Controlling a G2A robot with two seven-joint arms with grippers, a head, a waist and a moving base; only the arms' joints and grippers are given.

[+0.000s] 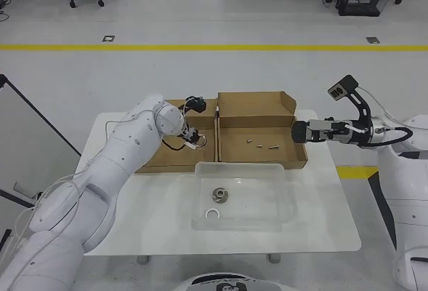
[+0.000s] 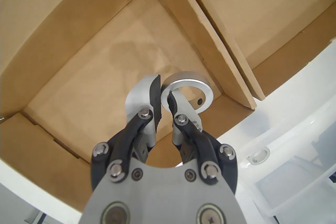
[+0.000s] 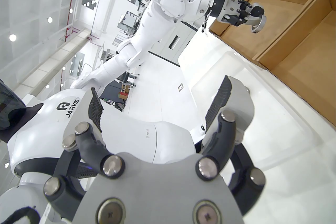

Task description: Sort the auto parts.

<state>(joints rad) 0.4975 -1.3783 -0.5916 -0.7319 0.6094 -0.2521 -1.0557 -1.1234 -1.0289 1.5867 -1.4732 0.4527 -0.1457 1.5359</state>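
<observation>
Left gripper [image 2: 164, 100] is clamped on the metal ring [image 2: 187, 80], one finger through the bore and the other on the outer rim. In the top view it sits centre-left of the frame, over the right half of the left cardboard box [image 2: 92, 72] and close to the wall next to the right cardboard box [image 1: 235, 153]. The two box walls stand side by side, so there's a double edge there. The ring is off the box floor. The floor to the frame-left of the ring is bare cardboard.

Right gripper [image 3: 157, 104] is spread wide with nothing between the pads. In the top view it's at centre-right, at the right box's outer wall. Three bolts [image 1: 261, 143] lie mid-floor in that box, well apart from its walls.

Clear bin [image 1: 239, 169] sits just below both boxes in the frame, its rim just beside their front walls. It holds a dark gear-like part [image 1: 219, 193] and a white ring [image 1: 212, 214], both in its left half. There's bare table [image 1: 322, 211] to the right of the bin.
</observation>
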